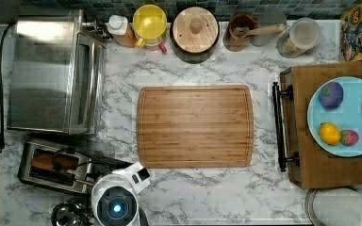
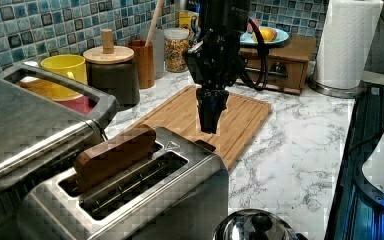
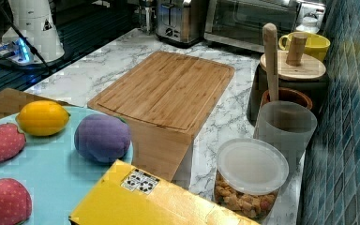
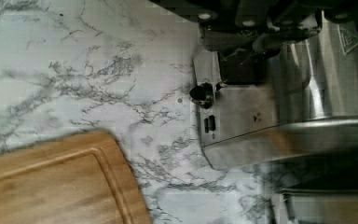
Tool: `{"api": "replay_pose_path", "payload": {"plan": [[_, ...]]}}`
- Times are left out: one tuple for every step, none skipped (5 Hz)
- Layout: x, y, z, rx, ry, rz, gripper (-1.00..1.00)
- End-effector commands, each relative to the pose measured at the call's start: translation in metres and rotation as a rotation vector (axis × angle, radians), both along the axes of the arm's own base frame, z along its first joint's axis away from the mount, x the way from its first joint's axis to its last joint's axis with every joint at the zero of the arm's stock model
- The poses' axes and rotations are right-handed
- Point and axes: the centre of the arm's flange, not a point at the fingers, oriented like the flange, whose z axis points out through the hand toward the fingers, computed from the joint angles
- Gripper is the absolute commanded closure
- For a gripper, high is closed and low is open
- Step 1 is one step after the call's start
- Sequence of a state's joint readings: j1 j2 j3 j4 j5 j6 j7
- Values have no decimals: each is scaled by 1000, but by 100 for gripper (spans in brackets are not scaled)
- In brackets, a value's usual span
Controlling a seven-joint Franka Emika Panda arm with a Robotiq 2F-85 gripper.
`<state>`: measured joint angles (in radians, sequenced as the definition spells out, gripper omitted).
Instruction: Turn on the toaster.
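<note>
Marble bench (image 1: 217,193) lies bare between the cutting board (image 1: 194,126) at centre and the near edge in the top view, with open room toward 5 o'clock. Toaster (image 1: 56,165) sits at 8 o'clock from the board in the top view, just beside the larger toaster oven (image 1: 52,70) at 10 o'clock, a brown slice (image 2: 115,156) standing in one slot. Black gripper (image 2: 212,127) hangs fingers-down at the toaster's lever end in the left view, fingers drawn narrow and holding nothing; whether they touch the lever cannot be told. Wrist view shows the toaster's steel end face with a knob (image 4: 201,93) and marble beside it. Along the tiled wall (image 2: 25,30) at 12 o'clock stand a yellow mug (image 1: 149,22), a lidded black pot (image 1: 194,33), a utensil holder (image 1: 241,30) and a cereal jar (image 1: 299,36). A wooden box (image 1: 311,160) with a plate (image 1: 316,120) of fruit fills 3 o'clock, paper towels (image 2: 347,42) near it.
</note>
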<state>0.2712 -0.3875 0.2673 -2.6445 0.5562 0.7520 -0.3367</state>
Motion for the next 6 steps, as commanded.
{"api": "replay_pose_path", "payload": {"plan": [[10, 46, -15, -59, 12, 98, 100], [23, 43, -35, -116, 38, 43, 100], [28, 32, -53, -98, 83, 0, 100], [22, 21, -70, -71, 77, -22, 100], [-1, 5, -109, -86, 121, 51, 100], [-38, 5, -154, -147, 177, 157, 100]]}}
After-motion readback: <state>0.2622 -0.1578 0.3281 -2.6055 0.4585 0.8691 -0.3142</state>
